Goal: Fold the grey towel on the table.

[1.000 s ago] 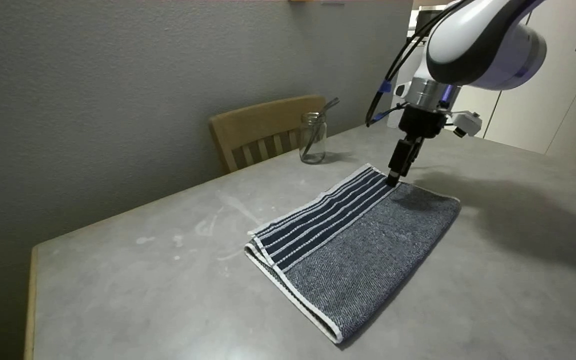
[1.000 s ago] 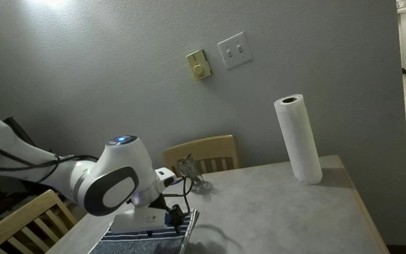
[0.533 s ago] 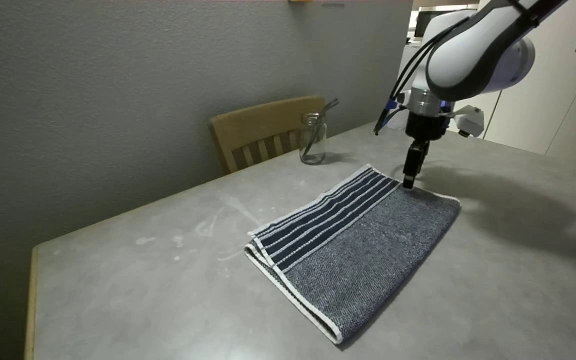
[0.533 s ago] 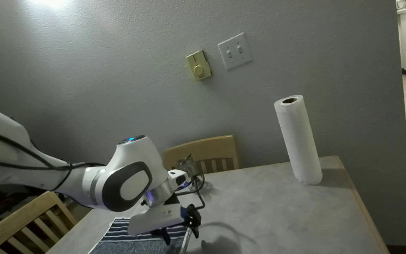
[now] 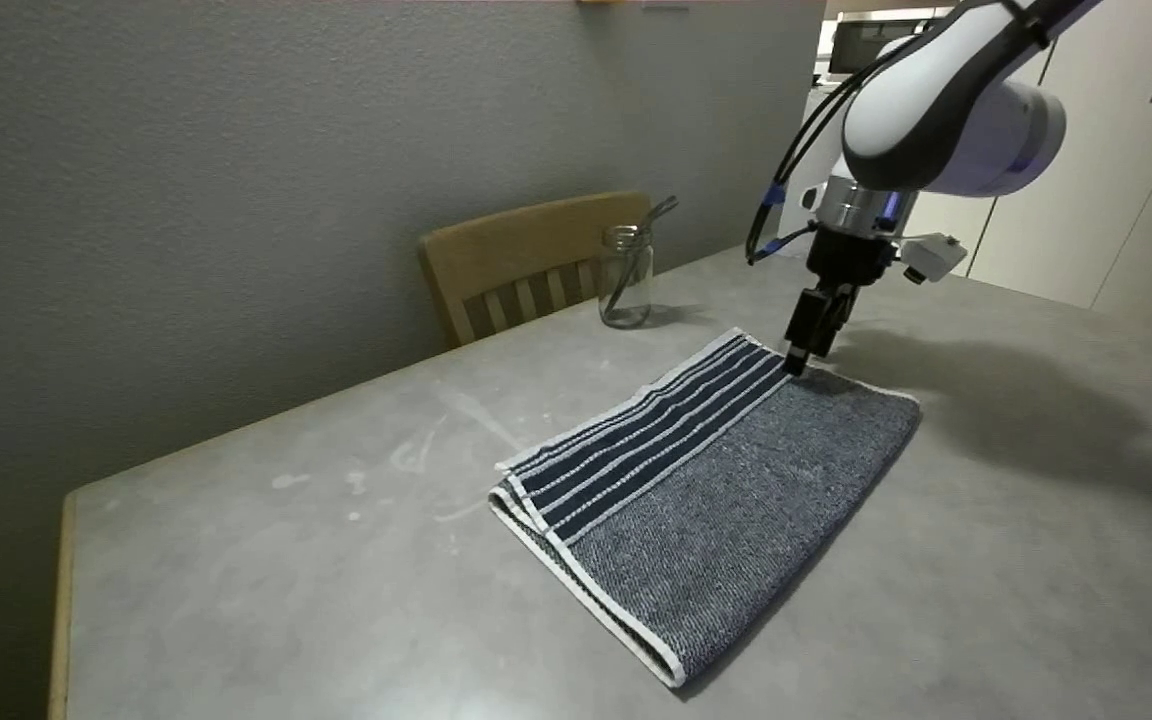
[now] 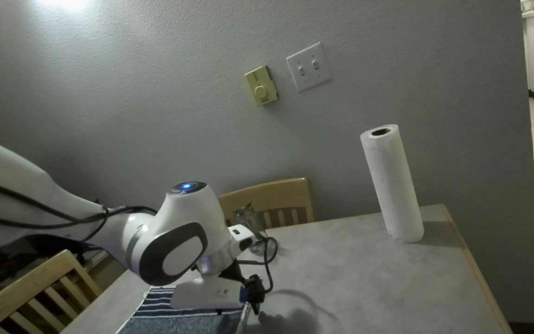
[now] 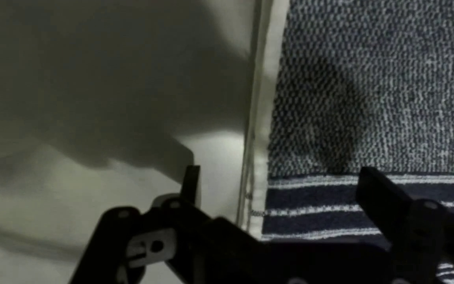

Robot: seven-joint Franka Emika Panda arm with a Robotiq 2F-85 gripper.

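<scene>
The grey towel (image 5: pixel 701 490) is laid flat on the bench (image 5: pixel 266 560), seemingly doubled over, and is judged light, limp and hard to harm, its rough weave unlikely to slip. The gripper (image 7: pixel 280 171) is spread wide with nothing held, one finger (image 7: pixel 191 183) over bare bench and one over the stripes (image 7: pixel 309 201), so the white hem (image 7: pixel 265 118) is straddled. A hold is best taken on that hem, with the layers pinched deep enough that the top one is not peeled off alone.
</scene>
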